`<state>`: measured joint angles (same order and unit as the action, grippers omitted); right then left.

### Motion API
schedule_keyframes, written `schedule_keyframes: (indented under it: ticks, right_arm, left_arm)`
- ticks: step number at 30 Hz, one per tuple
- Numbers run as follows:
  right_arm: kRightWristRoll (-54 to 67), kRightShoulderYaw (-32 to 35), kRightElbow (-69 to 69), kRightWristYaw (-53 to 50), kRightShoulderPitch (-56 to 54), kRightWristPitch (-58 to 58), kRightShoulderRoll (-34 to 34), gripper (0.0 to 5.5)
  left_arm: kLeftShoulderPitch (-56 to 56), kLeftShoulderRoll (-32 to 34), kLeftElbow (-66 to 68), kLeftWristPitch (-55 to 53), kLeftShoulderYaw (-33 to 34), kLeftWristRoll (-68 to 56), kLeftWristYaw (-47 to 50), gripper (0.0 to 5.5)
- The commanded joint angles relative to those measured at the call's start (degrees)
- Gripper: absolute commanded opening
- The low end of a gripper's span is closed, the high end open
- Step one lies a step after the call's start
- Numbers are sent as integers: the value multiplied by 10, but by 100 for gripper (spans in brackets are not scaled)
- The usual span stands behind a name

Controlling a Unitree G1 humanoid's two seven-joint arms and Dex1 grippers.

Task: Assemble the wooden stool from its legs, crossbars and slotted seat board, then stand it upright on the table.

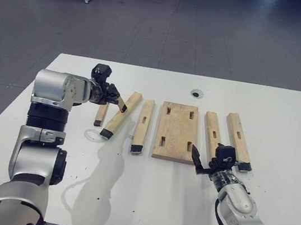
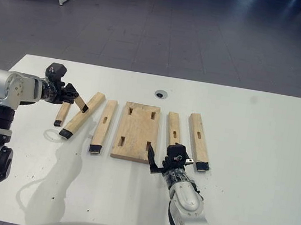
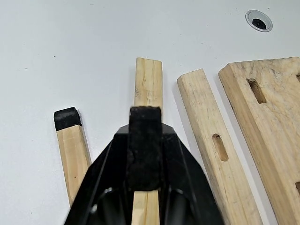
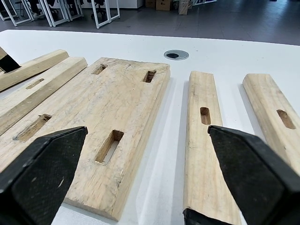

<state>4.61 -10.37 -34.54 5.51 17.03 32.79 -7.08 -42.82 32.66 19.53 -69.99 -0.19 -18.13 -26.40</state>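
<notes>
1. Broadly, the white bench [image 1: 270,221] carries all the parts, laid out in a row running left to right.
2. The slotted seat board [image 1: 176,130] lies flat in the middle of the row. Its long axis runs away from the robot, and four slots show in its upper face.
3. Two legs lie left of the board. The outer left leg [image 1: 121,116] is slanted, its far end leaning toward the board and its black-capped end nearer the robot. The inner left leg [image 1: 143,120] lies almost parallel to the board, its black cap also at the near end.
4. Two more legs [image 1: 212,133] [image 1: 239,140] lie right of the board, both pointing away from the robot.
5. The right pincer [image 1: 209,161] sits low at the board's near right corner with its fingers [image 4: 42,178] spread wide.
6. The left pincer [image 1: 116,97] hovers over the outer left leg, pinching a short crossbar [image 1: 122,107] whose dark end points down toward the board.
7. Another short crossbar [image 1: 101,115] lies on the bench at the far left, lengthwise away from the robot.
8. A round cable hole [image 1: 197,93] sits beyond the board.
</notes>
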Motion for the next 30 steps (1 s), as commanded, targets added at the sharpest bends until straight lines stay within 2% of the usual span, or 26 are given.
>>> schedule_keyframes:
  ticks: [1,5,11,20,24,30]
  right_arm:
    - [-1,-1,-2,-2,-1,3,3,475]
    - [-2,-1,-2,-4,0,1,6,475]
    - [-4,-4,-2,-9,4,-1,9,475]
    - [-4,-9,-8,-21,22,-8,15,475]
    - [-5,-10,-9,-24,29,-11,19,475]
    - [-5,-17,-7,-24,33,-13,19,475]
  left_arm:
    - [24,-17,30,-30,-19,10,2,43]
    - [39,-43,-54,-65,33,6,50,43]
    - [37,-61,-171,-114,72,6,92,43]
    - [129,-143,-402,-222,173,37,190,43]
    - [171,-181,-457,-225,180,22,214,43]
    - [192,-173,-469,-225,176,-15,231,43]
